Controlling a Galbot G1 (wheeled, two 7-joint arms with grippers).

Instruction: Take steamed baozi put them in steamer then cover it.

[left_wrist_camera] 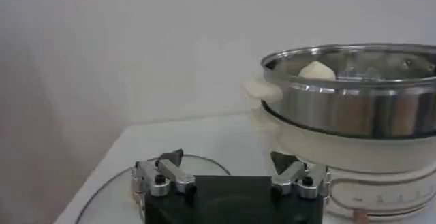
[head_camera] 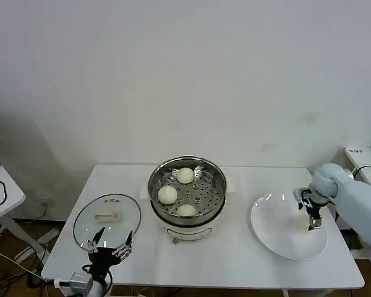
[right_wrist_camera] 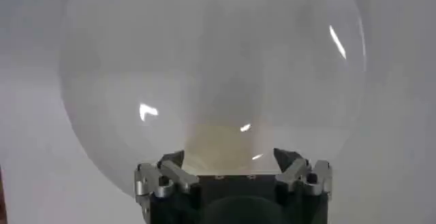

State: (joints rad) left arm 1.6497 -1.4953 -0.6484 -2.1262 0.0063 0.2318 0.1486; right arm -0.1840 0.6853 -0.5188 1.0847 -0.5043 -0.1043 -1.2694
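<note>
The steamer (head_camera: 187, 192) stands mid-table, and three steamed baozi rest on its perforated tray: one at the back (head_camera: 185, 176), one at the left (head_camera: 167, 195), one at the front (head_camera: 186, 210). The glass cover (head_camera: 107, 219) lies flat on the table to its left. My left gripper (head_camera: 111, 242) hovers open at the cover's near edge; the left wrist view has this gripper (left_wrist_camera: 226, 157) before the steamer (left_wrist_camera: 354, 103). My right gripper (head_camera: 313, 224) is down over the white plate (head_camera: 278, 229). In the right wrist view it (right_wrist_camera: 228, 156) is open, with a cream baozi (right_wrist_camera: 225, 140) between its spread fingers.
The white table (head_camera: 247, 260) has bare surface in front of the steamer and between the steamer and the plate. A second white table (head_camera: 0, 192) stands at the far left, and a white unit (head_camera: 358, 154) at the far right. A wall rises behind.
</note>
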